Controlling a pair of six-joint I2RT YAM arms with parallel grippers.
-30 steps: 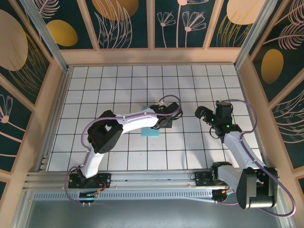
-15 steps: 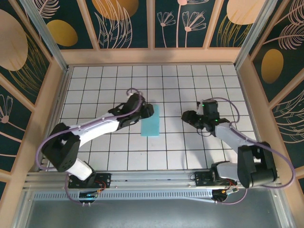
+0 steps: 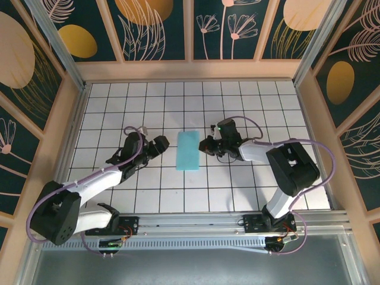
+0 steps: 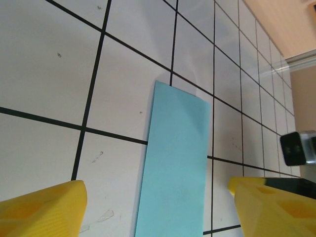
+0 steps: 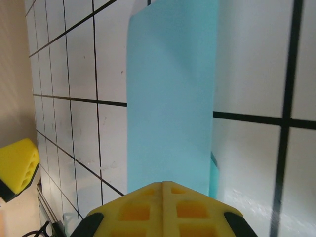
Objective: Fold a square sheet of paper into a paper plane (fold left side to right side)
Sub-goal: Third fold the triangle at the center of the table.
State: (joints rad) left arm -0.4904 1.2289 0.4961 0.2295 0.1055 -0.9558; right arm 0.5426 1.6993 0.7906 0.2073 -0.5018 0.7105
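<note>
Already halved, judging by the narrow upright strip of paper (image 3: 189, 150) lying flat near the middle of the desk (image 3: 237, 101), between the two hands. Left hand (image 3: 159, 145) just beside the strip's left edge and apart from it, fingers spread wide with nothing between them. Right hand (image 3: 206, 145) at the strip's right edge, fingers closed tight together, tips at or over the paper's border; hard to tell whether pressing down or merely hovering. Visible from the right wrist: a sliver of darker lower layer poking out past the top layer near the fingertips, so probably not lined up perfectly. Main risk from here: running the closed tips along the strip with the far side unpinned, dragging the whole thing across the smooth desk or skewing the layers further. Also possible: catching the loose top layer and flipping it back open. Worth bringing the left hand down onto the paper as an anchor before any pressing or creasing.
</note>
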